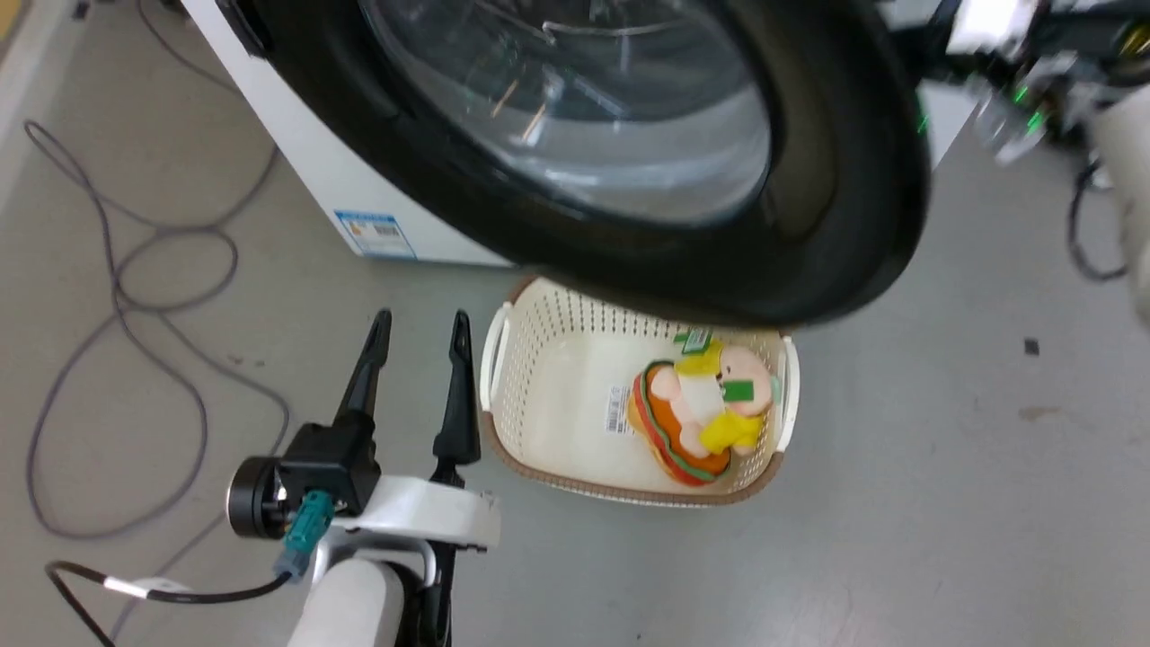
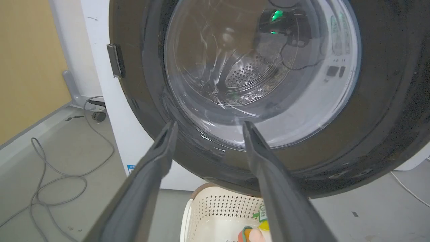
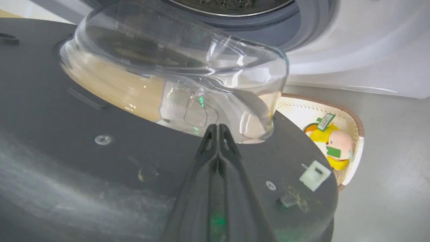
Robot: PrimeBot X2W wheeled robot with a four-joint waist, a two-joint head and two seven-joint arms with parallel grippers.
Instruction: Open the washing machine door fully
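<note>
The washing machine door [image 1: 844,180] is a big glossy black disc with a clear glass bowl. It stands swung out from the white washing machine [image 1: 314,153], hanging over a basket. My left gripper [image 1: 422,323] is open and empty, low in front of the door's outer face [image 2: 386,101], fingertips apart from it. My right gripper [image 3: 218,129] is shut with nothing in it. Its tips lie against the door's inner face [image 3: 67,134], right at the foot of the bulging glass bowl [image 3: 174,77]. In the head view the right arm's wrist [image 1: 1015,81] shows blurred behind the door's far edge.
A cream perforated basket [image 1: 557,332] with a burger-like plush toy [image 1: 701,413] sits on the grey floor under the door. Grey cables [image 1: 117,270] loop on the floor to the left. The blue-grey gasket [image 3: 302,23] and drum opening lie beyond the door.
</note>
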